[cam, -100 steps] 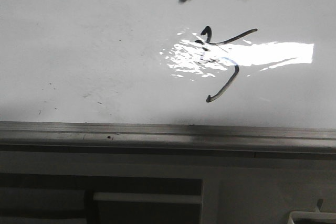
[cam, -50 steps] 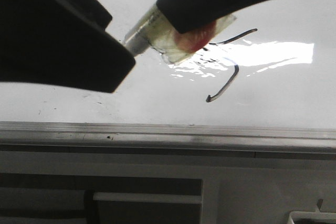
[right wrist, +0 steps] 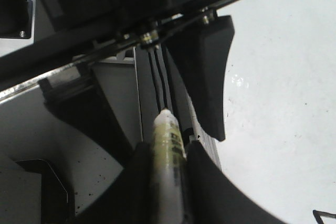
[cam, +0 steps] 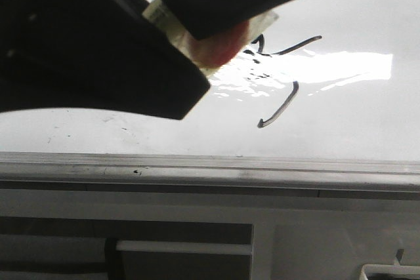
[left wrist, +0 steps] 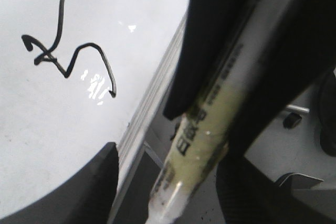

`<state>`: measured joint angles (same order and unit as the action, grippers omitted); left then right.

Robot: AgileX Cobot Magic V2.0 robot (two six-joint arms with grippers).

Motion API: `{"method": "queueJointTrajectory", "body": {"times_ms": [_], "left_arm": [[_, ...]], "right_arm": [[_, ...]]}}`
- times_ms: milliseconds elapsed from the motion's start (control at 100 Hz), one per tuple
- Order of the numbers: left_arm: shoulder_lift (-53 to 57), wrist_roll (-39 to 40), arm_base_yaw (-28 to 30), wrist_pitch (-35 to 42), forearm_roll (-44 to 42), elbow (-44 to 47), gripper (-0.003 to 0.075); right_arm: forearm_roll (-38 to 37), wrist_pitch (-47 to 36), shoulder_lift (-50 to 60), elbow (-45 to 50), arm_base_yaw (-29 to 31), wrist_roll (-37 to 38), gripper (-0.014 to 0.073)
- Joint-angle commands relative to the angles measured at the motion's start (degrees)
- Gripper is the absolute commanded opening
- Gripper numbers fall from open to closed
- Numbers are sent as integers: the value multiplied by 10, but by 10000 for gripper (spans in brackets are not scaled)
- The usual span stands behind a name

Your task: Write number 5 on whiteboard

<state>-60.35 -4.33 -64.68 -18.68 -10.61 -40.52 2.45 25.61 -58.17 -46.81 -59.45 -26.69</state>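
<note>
The right gripper (right wrist: 167, 182) is pinching a pale yellowish-white marker pen (right wrist: 169, 150) between its dark fingers (right wrist: 137, 182). The left gripper (left wrist: 168, 192) stands spread around that marker. To the right lies the thin black hand-drawn number 5 (cam: 279, 73), on the glossy white whiteboard (cam: 98, 132).

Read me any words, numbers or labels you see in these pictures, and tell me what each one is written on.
"5": a loose, crooked hand-drawn black marker figure on the large glossy white whiteboard.
Dark print along the pale yellowish label of the marker pen: blurred, not readable.
The same pen's label in the right wrist view: faint grey print, too small to read.
No other text shows.
</note>
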Motion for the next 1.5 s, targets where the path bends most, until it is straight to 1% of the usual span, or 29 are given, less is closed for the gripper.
{"method": "queueJointTrajectory", "body": {"times_ms": [0,100,170,340,360,530,610,660,700,730,780,800,850,920,970,1140,1190,1240,1280,1330,1360,1380,1400,1420,1430,1450,1490], "left_arm": [[7,1,-4,65,0,-23,347],[7,1,-4,64,0,-23,277],[7,1,-4,64,0,-23,208],[7,1,-4,65,0,-23,-5],[7,1,-4,65,0,-23,-20],[7,1,-4,65,0,-23,-20],[7,1,-4,65,4,-23,-20],[7,1,-4,65,12,-23,-20],[7,1,-4,65,20,-23,-20],[7,1,-4,65,24,-23,-20],[7,1,-4,65,30,-23,-20],[7,1,-4,65,33,-23,-20],[7,1,-4,65,39,-23,-20],[7,1,-4,62,44,-23,-20],[7,1,-4,61,50,-23,-20],[7,5,-2,53,74,-21,-20],[7,19,4,52,89,-21,-20],[7,47,14,52,95,-21,-20],[7,77,24,52,95,-20,-20],[7,108,39,53,95,-18,-20],[7,125,49,54,95,-15,-20],[7,138,57,56,95,-13,-20],[7,157,65,57,95,-11,-20],[7,168,73,59,95,-9,-20],[7,174,76,61,95,-6,-20],[7,191,83,65,95,-3,-20],[6,217,98,75,95,4,-20]], "right_arm": [[4,-36,2,-21,-2,-5,-45],[4,-36,2,-21,-2,-5,-45],[6,-36,2,-21,-2,-5,-45],[12,-36,2,-21,-4,-5,-45],[13,-36,2,-21,-6,-5,-45],[31,-36,2,-21,-6,-5,-45],[48,-36,2,-21,-6,-5,-29],[57,-38,2,-21,-6,-5,14],[58,-38,2,-21,-6,-5,79],[58,-38,2,-21,-6,-4,136],[58,-40,2,-21,-6,-1,262],[58,-42,2,-21,-6,0,294],[58,-46,4,-21,-6,0,405],[58,-48,7,-25,-5,0,491],[55,-50,14,-29,-5,0,509],[52,-54,49,-47,17,0,505],[52,-55,63,-48,27,0,488],[52,-55,79,-48,38,0,451],[52,-53,90,-48,49,2,401],[52,-49,104,-48,60,12,319],[52,-47,114,-48,66,20,248],[52,-45,119,-48,71,27,217],[52,-41,124,-48,77,29,154],[52,-38,128,-48,80,29,122],[52,-37,131,-48,81,29,90],[52,-34,136,-48,85,29,57],[52,-27,142,-48,90,29,-35]]}}
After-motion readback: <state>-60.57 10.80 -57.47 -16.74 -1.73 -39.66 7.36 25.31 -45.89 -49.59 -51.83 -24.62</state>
